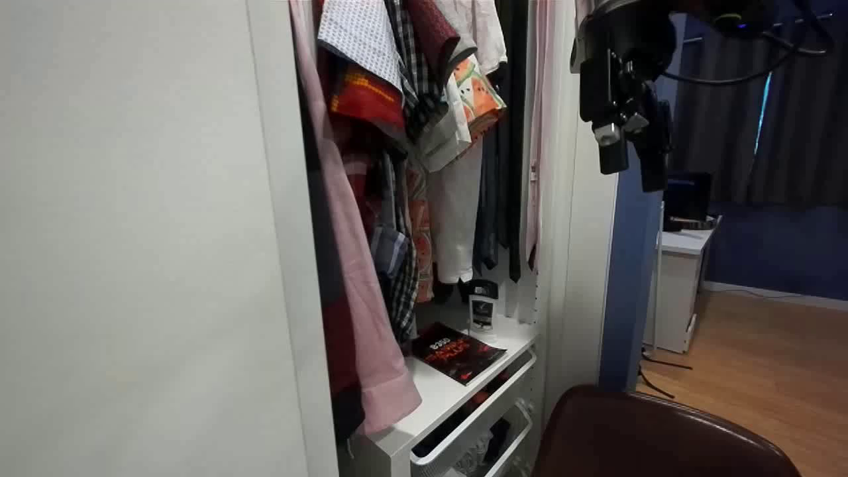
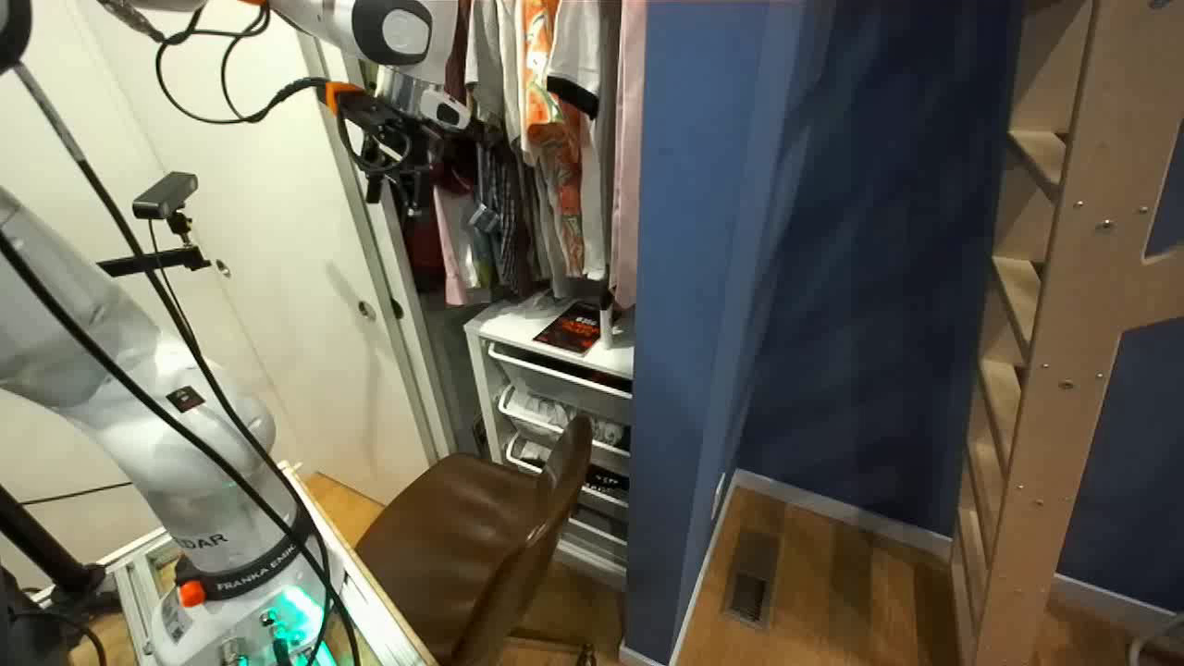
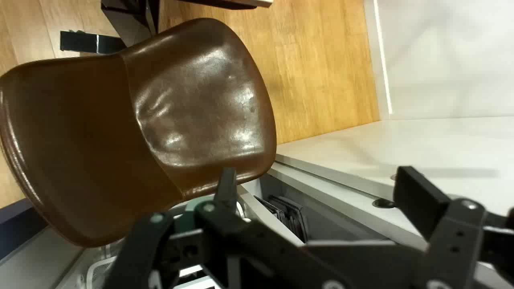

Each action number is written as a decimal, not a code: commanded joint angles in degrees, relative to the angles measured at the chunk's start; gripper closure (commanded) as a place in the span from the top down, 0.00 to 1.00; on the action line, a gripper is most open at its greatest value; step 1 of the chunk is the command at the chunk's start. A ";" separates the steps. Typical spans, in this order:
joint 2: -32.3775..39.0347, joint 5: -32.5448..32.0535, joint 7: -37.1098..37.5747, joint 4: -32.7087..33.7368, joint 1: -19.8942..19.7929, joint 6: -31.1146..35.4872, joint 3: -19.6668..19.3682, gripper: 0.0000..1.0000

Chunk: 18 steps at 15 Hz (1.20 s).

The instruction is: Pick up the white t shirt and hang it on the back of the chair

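The white t shirt (image 2: pixel 578 60) hangs among the clothes in the wardrobe (image 1: pixel 560 265); in an exterior view it is above and to the right of the jaws of my gripper (image 2: pixel 395 196), well apart from them. I can make out a short sleeve ending in a dark edge; the top runs out of my view. An orange patterned garment (image 2: pixel 560 162) hangs close beside it, on the side nearer the jaws, and a pink garment (image 2: pixel 629 185) on the far side.

My jaws are spread: in the wrist view the two fingers (image 3: pixel 227 188) stand wide apart, and both exterior views show them pointing down.

Below the jaws I have the brown chair (image 2: pixel 462 518), with open room between. The rounded top edge of its backrest (image 1: pixel 662 437) lies under the fingertips in an exterior view. Below the jaws and to the right I see the edge of the white drawer unit (image 2: pixel 509 319), a dark booklet (image 2: pixel 569 330) on top.

Left of the jaws the white door (image 2: pixel 277 305) ends near them; how much room that leaves in depth I cannot tell. Right of the jaws, past the clothes, the corner of the blue wall (image 2: pixel 694 185) bounds the opening. In the wrist view, wooden floor (image 3: pixel 317 72) stretches ahead of the gap, from the seat's rim to the door.
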 commanded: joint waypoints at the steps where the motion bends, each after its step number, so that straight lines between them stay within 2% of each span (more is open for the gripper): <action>1: 0.00 0.19 -0.18 0.13 -0.94 -0.20 0.81 1.00; 11: 0.00 0.19 -0.18 0.13 -0.94 -0.20 0.81 1.00; 12: -0.84 -4.99 0.43 0.58 -1.06 1.22 2.29 1.00; 18: -2.37 -19.76 -1.58 9.18 -1.18 0.85 4.05 1.00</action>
